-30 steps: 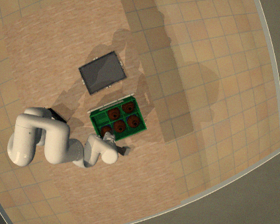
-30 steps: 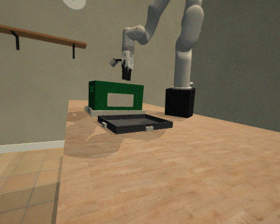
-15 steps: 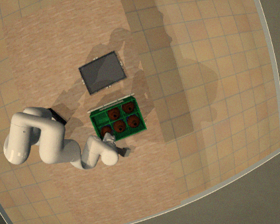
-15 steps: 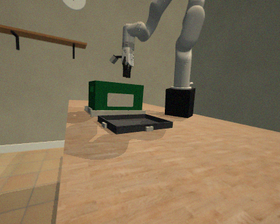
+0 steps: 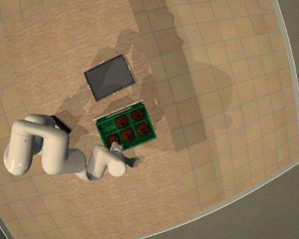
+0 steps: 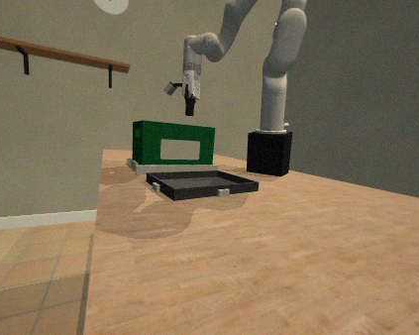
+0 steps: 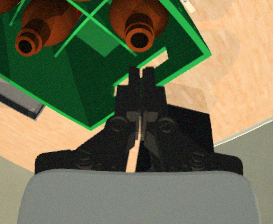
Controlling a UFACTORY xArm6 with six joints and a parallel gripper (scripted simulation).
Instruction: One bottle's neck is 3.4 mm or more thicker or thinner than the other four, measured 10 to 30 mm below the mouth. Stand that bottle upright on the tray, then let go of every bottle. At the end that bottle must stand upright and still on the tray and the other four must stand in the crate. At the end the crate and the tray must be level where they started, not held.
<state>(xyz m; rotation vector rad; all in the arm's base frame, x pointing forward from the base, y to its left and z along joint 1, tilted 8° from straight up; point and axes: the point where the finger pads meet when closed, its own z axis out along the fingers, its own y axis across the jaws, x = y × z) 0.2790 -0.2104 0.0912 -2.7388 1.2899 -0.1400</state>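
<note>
The five brown glass bottles [image 5: 127, 134] [image 7: 139, 30] are the items to locate; you cannot tell from these views which neck differs. In the top view, all five stand in the green six-compartment crate [image 5: 108, 127] [image 6: 150, 144] [image 7: 82, 100]. The black two-finger gripper [image 5: 116, 146] [image 6: 189, 113] [image 7: 140, 82] is at the crate's edge, near the bottle in the corner on the arm's side, its fingers largely hidden by the wrist. The dark rectangular tray [image 5: 112, 78] [image 6: 199, 182] [image 7: 24, 107] lies beside the crate and holds no bottle.

In the exterior view, the gripper points down above the crate, apart from its rim. The crate wall hides the bottles from you.

In the wrist view, you see the fingers closed together with nothing gripped. The nearest bottle mouth appears just beyond the fingertips, and the fingers overlap the crate's handle slot.
</note>
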